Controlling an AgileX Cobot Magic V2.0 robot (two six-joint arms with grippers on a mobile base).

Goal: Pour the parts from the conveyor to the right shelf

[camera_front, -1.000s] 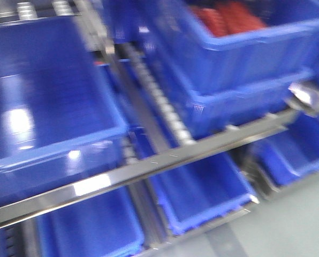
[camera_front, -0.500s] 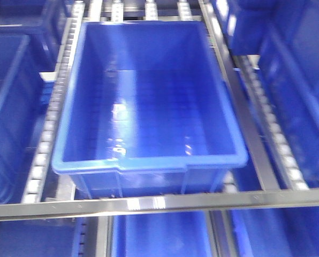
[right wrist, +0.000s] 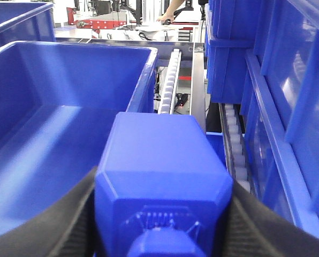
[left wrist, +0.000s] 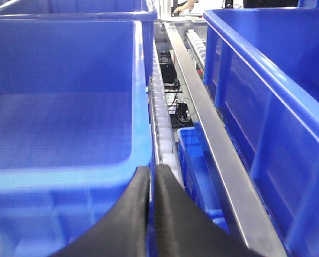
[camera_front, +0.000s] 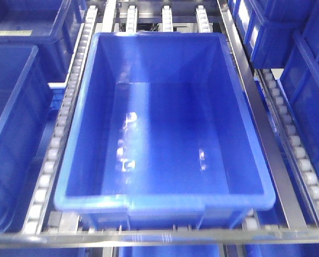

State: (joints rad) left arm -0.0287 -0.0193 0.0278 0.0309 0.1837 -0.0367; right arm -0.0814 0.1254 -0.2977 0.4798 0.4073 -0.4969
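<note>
Blue block [right wrist: 162, 160] clamped inside right claw [right wrist: 163, 181], left claw [left wrist: 151, 174] clenched, empty

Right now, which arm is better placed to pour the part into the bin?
Right. The right jaws are shut on the part, close to the empty bin. The left jaws are shut on nothing.

the part [right wrist: 159, 160] is cut off below, its flanks hidden behind dark fingers [right wrist: 68, 225].

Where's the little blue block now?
In the right wrist view, the block is clamped in the right gripper, near the right rim of the big blue bin.
</note>
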